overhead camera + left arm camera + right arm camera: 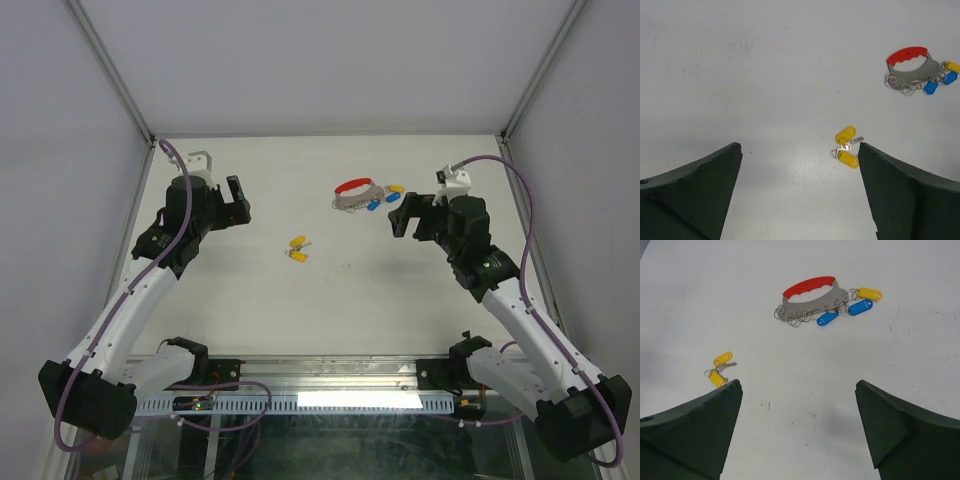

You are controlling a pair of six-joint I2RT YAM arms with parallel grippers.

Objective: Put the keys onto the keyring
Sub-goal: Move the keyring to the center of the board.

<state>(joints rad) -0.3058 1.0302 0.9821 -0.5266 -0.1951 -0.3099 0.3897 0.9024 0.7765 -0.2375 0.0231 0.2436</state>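
Table (330, 300) fills the middle of the top view. Left gripper (238, 203) at its left and right gripper (400, 216) at its right both gape fully, holding nothing, seemingly poised to start. The keyring (357, 193) lies upper centre, tagged keys (847, 310) clustered at its right end; two loose yellow keys (298, 250) wait at centre, unattached.

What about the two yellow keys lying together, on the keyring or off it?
Off. The yellow keys lie together on the table, clearly apart from the keyring with its red strip.
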